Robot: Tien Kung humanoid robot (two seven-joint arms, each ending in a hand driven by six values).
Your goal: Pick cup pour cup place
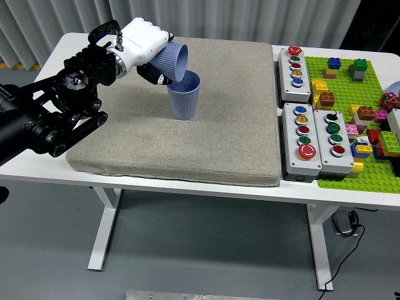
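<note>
A ribbed blue plastic cup (173, 60) is tipped on its side, its open mouth facing right over the rim of a second, upright ribbed blue cup (185, 95) that stands on the grey fabric mat (187, 137) near the mat's middle. The left hand (145, 47), white-shelled with black fingers (155, 76), is wrapped around the tilted cup's base end, fingers curled beneath it. To the right, grey button boxes (310, 134) and a green brick baseplate (356, 119) lie by the white table's (56, 59) right edge.
</note>
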